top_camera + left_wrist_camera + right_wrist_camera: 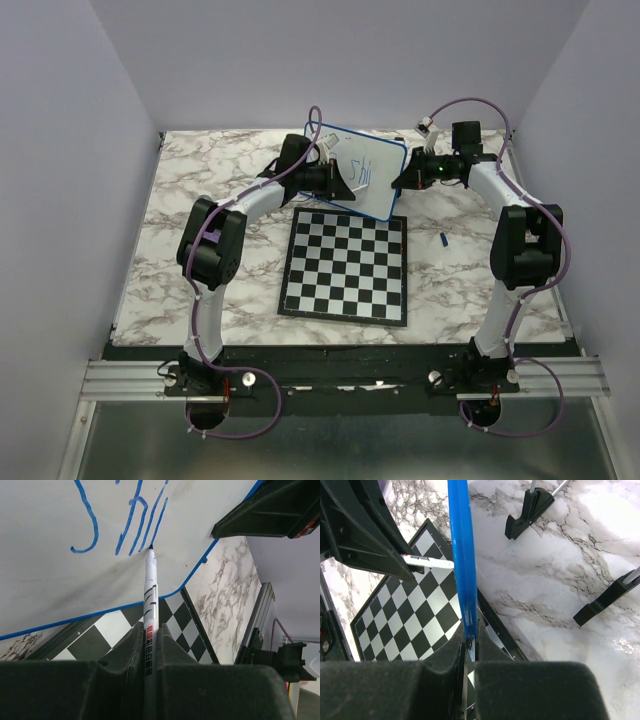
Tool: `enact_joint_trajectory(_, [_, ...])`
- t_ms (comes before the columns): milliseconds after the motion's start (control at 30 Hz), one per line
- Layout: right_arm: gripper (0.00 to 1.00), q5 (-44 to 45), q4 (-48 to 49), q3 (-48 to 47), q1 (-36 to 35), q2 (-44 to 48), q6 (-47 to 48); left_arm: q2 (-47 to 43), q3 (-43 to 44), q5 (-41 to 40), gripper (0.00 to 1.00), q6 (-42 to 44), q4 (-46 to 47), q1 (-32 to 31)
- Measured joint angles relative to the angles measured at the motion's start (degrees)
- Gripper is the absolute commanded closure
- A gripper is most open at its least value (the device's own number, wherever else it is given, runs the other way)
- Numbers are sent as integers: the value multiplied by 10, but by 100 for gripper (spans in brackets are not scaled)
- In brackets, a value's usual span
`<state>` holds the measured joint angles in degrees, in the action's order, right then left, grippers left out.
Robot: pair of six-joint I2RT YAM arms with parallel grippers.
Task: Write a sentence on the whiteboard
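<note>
**Marbled surface (200,210), whiteboard (383,158) tilted at the far side**

The left end effector (150,635) was clamped on a marker (150,587), whose tip touched the whiteboard beside blue letters (130,519) reading "Shi". The right end effector (470,642) pinched the board's blue rim, behind the chessboard (345,265).

The blue sentence (130,519) on the whiteboard (50,590) reads roughly "Shi". The marker (150,595) carries red and black characters, not legible.
</note>
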<state>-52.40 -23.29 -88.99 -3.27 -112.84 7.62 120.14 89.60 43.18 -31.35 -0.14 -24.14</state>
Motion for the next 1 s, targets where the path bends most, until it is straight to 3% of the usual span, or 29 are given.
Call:
enact_joint_trajectory(467, [100, 0, 0, 0, 0, 0, 0, 0, -9, 8, 100, 0, -2, 0])
enact_joint_trajectory(1000, [100, 0, 0, 0, 0, 0, 0, 0, 52, -8, 100, -4, -9, 1])
